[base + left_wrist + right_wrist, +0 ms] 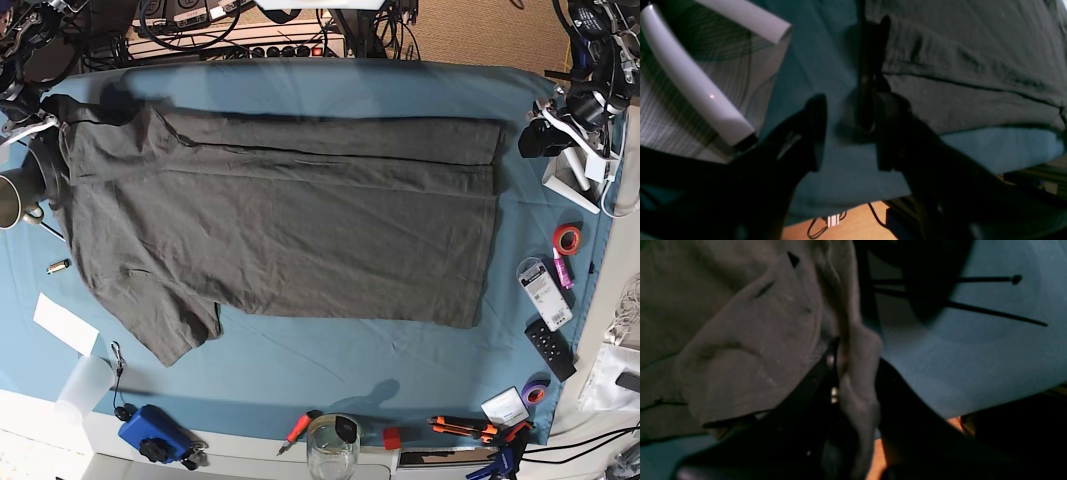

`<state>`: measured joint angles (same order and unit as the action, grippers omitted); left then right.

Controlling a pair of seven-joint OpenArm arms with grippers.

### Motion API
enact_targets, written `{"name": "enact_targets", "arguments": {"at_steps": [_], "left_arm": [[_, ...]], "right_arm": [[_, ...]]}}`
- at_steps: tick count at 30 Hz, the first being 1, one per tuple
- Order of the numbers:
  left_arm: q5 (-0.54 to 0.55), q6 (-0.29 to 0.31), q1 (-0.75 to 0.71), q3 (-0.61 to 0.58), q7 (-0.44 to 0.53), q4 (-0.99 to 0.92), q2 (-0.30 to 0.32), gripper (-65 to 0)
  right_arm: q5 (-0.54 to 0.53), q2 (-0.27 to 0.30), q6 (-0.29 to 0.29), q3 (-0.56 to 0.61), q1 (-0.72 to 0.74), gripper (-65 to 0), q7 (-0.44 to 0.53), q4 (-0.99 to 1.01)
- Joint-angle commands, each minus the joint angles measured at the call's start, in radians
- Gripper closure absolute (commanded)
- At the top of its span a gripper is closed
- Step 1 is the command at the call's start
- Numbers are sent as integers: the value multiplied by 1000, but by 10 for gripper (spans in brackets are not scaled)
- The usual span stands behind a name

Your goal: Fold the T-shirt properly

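Large wrinkled charcoal-grey cotton T-shirt (280, 230) lies spread on the teal-blue table cloth (300, 365), one long edge folded over. Right gripper (840, 386): jaws clamped on bunched shirt fabric; left gripper (846, 133): jaws apart, empty, shirt edge just beyond the tips. Risk: with only one end held, pulling could drag and skew the fold.

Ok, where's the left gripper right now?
Base view, upper right: the left gripper hangs open over the teal cloth, just off the T-shirt edge.

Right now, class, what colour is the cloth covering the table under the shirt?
Teal-blue table cloth; clearest in the base view.
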<state>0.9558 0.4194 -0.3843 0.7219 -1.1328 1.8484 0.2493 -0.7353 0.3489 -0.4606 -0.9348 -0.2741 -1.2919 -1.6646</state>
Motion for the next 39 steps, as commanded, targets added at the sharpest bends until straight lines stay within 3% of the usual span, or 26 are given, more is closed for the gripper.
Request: {"name": "enact_targets", "arguments": {"at_steps": [1,20,26,30,35,39], "left_arm": [[27,5,2,7,26,17,5,-243],[106,5,2,-12,-8,17,-81,-243],[-29,2,3,-101,78,16,-99,-243],[-154,-60,5,-142,124,16,-99,-243],[-203,-66,5,-144,125,15,-100,-243],[-207,-109,5,-144,121,-10,-100,-243]], "right_arm": [[-16,25,-4,-8,3,0,13,-18],[-15,25,-18,-8,3,0,13,-18],[-16,26,-17,-8,3,0,13,-18],[-16,26,-17,-8,3,0,11,-18],[-16,26,-18,-8,3,0,11,-18],[-16,26,-17,-8,3,0,11,-18]]}}
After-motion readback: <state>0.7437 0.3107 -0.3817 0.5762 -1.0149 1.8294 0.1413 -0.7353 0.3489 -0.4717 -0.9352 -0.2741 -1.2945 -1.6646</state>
